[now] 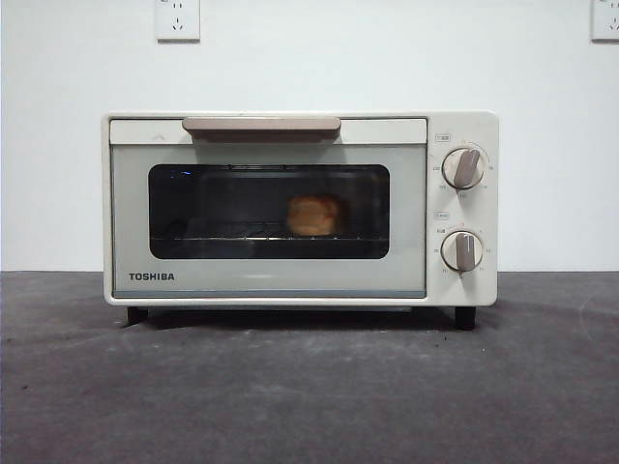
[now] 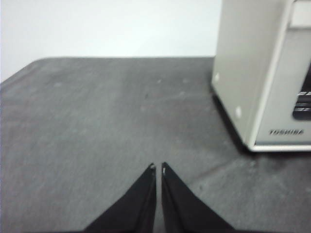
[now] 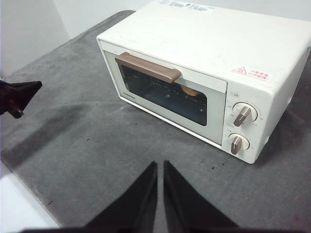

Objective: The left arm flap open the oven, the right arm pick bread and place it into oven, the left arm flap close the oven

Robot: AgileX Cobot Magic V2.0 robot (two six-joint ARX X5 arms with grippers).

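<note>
The cream-white TOSHIBA oven (image 1: pixel 300 208) stands on the grey table with its door shut and its tan handle (image 1: pixel 261 126) at the top. The golden bread (image 1: pixel 316 216) sits on the wire rack inside, seen through the dark window. It also shows through the glass in the right wrist view (image 3: pixel 189 91). My left gripper (image 2: pixel 157 168) is shut and empty, low over the table beside the oven's side wall (image 2: pixel 243 73). My right gripper (image 3: pixel 160 165) is shut and empty, raised in front of the oven (image 3: pixel 204 73). Neither arm shows in the front view.
Grey cloth covers the table (image 1: pixel 309 387). A white wall with two sockets (image 1: pixel 178 19) stands behind. The left gripper's black tip (image 3: pixel 17 94) shows at the side of the right wrist view. The table's edge (image 3: pixel 24 194) lies near the right gripper.
</note>
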